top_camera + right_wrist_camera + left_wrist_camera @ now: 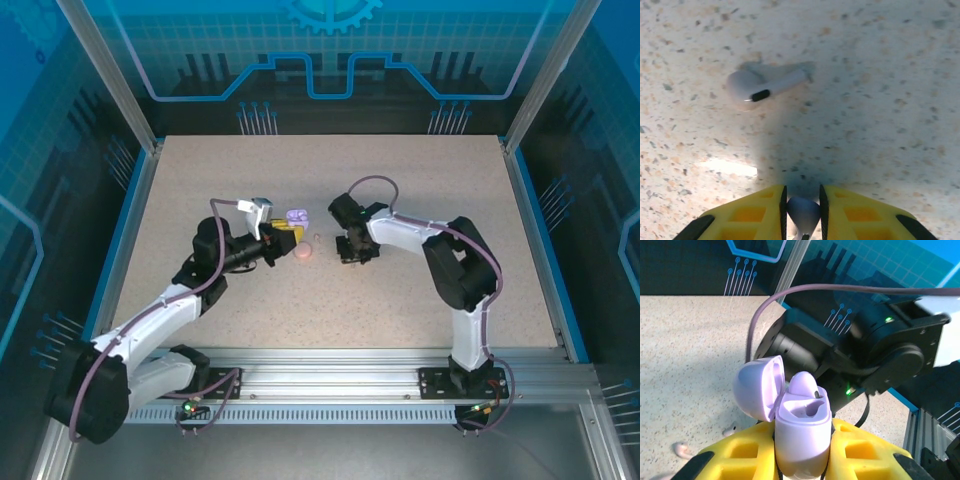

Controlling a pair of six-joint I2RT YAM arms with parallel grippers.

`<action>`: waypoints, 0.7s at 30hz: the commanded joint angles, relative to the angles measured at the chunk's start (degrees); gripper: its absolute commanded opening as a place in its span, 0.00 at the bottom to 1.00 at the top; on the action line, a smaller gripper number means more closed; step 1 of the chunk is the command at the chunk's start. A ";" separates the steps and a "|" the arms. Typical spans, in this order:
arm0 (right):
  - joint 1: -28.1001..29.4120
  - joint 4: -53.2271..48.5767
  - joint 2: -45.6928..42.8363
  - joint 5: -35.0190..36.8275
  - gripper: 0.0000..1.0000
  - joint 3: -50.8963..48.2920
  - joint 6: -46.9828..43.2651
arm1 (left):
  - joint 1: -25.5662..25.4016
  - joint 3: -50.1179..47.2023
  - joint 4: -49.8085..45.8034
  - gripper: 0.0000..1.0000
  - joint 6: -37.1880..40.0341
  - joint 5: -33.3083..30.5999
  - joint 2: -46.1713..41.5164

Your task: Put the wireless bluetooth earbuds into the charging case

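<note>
My left gripper (802, 452) is shut on a purple charging case (802, 432), held upright with its lid (757, 387) swung open to the left. One purple earbud (802, 384) sits in the far slot; the near slot is empty. In the top view the case (297, 215) hangs just beyond the left gripper (286, 236). My right gripper (802, 194) points down close over the table, shut on a second purple earbud (803, 211). A pale pink earbud (760, 86) lies on the table ahead of it. In the top view the right gripper (352, 252) is right of the case.
A pink round case (303, 254) rests on the table between the two grippers, with a pale earbud (316, 238) beside it. Two pale pink earbuds (730, 430) (681, 450) lie on the speckled table (420, 190) below the left gripper. The right arm's wrist (880, 350) looms behind the held case.
</note>
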 commanded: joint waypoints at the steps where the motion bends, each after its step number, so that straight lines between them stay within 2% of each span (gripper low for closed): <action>1: -1.81 3.99 -3.60 -3.36 0.25 -2.44 0.30 | -0.34 0.98 -0.88 0.06 1.14 -1.62 1.34; 10: -5.65 9.33 -8.78 -8.77 0.25 -6.87 0.00 | -0.93 2.40 -1.32 0.05 -0.26 -3.86 6.47; 21: -7.23 14.16 -15.74 -13.27 0.25 -9.55 -0.54 | -1.94 4.15 -0.92 0.05 -2.52 -5.75 13.67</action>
